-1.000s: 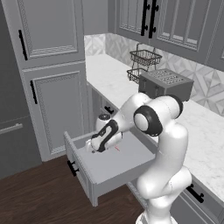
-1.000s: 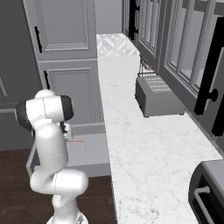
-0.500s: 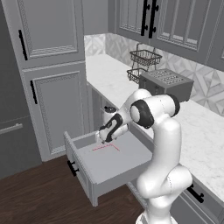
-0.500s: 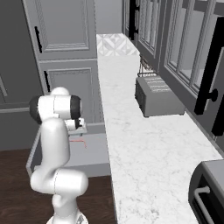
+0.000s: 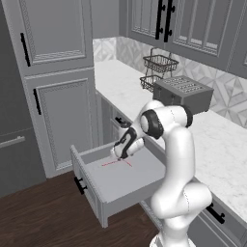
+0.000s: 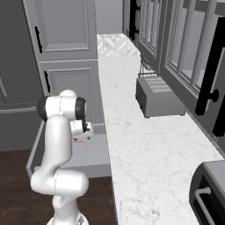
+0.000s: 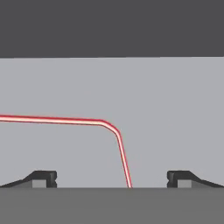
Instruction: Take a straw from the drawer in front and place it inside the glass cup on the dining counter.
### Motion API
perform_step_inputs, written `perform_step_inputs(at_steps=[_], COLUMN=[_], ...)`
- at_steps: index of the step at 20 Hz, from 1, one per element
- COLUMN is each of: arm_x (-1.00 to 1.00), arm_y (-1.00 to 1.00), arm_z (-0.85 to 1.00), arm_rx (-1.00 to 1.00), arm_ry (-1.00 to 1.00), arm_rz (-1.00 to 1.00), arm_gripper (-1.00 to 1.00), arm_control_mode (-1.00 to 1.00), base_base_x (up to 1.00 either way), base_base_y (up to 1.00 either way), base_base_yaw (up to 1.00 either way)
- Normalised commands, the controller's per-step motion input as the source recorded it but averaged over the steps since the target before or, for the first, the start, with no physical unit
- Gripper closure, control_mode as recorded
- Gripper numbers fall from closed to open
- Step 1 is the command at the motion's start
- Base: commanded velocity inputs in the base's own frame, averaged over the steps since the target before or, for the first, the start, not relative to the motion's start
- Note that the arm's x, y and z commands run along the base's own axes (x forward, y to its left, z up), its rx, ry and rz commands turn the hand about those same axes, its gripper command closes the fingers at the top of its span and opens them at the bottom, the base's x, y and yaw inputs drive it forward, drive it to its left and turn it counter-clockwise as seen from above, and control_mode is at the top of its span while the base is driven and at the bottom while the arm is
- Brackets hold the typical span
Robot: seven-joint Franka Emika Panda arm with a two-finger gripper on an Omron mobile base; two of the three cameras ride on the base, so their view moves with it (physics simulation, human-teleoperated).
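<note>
The grey drawer [image 5: 91, 190] stands pulled out below the worktop, its light-grey floor bare apart from the straw [image 5: 116, 162]. The straw is thin, pink-red and bent; it lies flat on the drawer floor and also appears as a straw [image 6: 80, 141] and a straw [image 7: 57, 120]. My gripper [image 5: 119, 153] hangs open just above it, inside the drawer near the back. In the hand view the gripper [image 7: 111, 179] straddles the short leg of the straw, with both fingertips [image 7: 43, 178] apart from it. The glass cup and the dining counter are out of view.
A marble worktop [image 5: 217, 144] runs to the right of the drawer, carrying a dark toaster [image 5: 183, 94] and a wire basket [image 5: 159, 67]. Tall grey cabinet doors [image 5: 62, 116] stand to the left of the drawer. Dark wood floor [image 5: 43, 217] lies in front.
The arm has swung and the hand has drawn back toward the drawer's rear, uncovering the straw. The jaws have stayed open and the straw has not moved.
</note>
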Motion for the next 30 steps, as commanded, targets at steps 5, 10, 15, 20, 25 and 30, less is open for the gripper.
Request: perform_step_inputs(at_steps=[5, 10, 15, 20, 25, 30], arm_x=[0.21, 0.0, 0.0, 0.26, 0.13, -0.25], arm_y=[-0.24, -0.02, -0.06, -0.13, -0.01, 0.04], arm_z=[-0.35, -0.24, -0.26, -0.5, -0.54, -0.41], arm_rx=[0.0, 0.0, 0.02, 0.04, 0.07, 0.03], arm_ry=[0.02, 0.05, 0.06, 0.09, 0.11, 0.03], arm_rz=[0.0, 0.01, 0.02, 0.05, 0.07, 0.04], arm_gripper=[-1.0, -1.0, -1.0, -1.0, 1.0, 1.0], arm_control_mode=[-1.0, -1.0, -1.0, -1.0, -1.0, -1.0], base_base_x=[0.0, 0.0, 0.0, 0.0, 0.0, 0.0], base_base_y=[0.0, 0.0, 0.0, 0.0, 0.0, 0.0], base_base_yaw=[0.0, 0.0, 0.0, 0.0, 0.0, 0.0])
